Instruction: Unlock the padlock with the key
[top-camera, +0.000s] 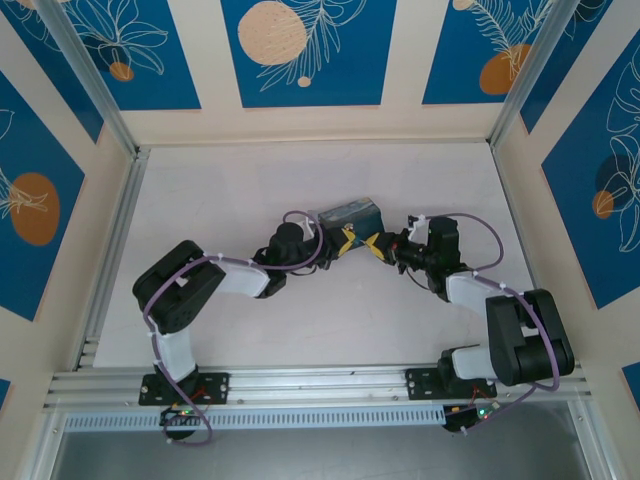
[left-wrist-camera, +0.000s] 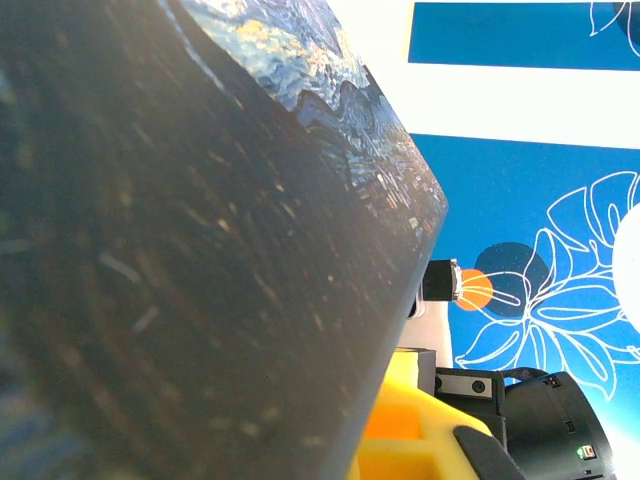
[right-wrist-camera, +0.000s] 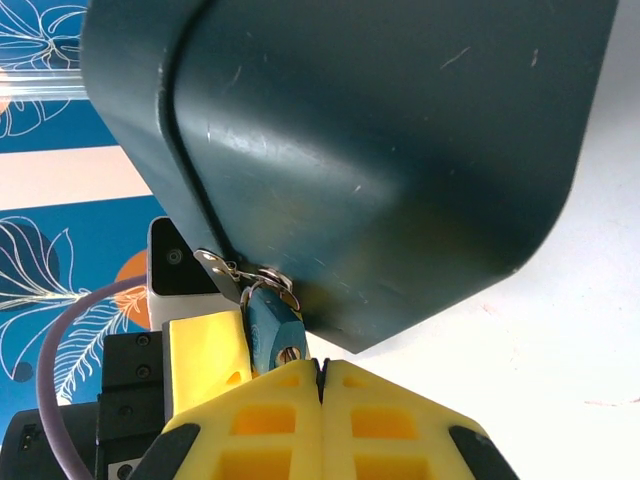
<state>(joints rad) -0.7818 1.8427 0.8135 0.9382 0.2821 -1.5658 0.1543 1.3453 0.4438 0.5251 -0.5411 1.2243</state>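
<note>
**At mid-table: padlock hung from the tin, a gripper on either side**

Nearest the right wrist camera, the right gripper (right-wrist-camera: 320, 368) is seen with its yellow fingers pressed together, no gap being left between them; just above and left of their tips the padlock (right-wrist-camera: 270, 330) is found, its brass keyhole turned toward the lens; it is hung by its shackle from a small metal hasp (right-wrist-camera: 220, 266) on the tin (right-wrist-camera: 380, 150), whose dark face is seen above the white table (right-wrist-camera: 590, 330). Just left of the padlock a yellow finger (right-wrist-camera: 205, 355) of the left gripper (top-camera: 344, 239) is set beside the tin; in the left wrist view one finger is shown by the tin's dark side and the other is hidden, so whether that gripper is clamped cannot be told. From above, both grippers are seen tip to tip at the tin's near edge; beyond it the blue-and-cream wall panels (top-camera: 300, 50) are seen.
</note>
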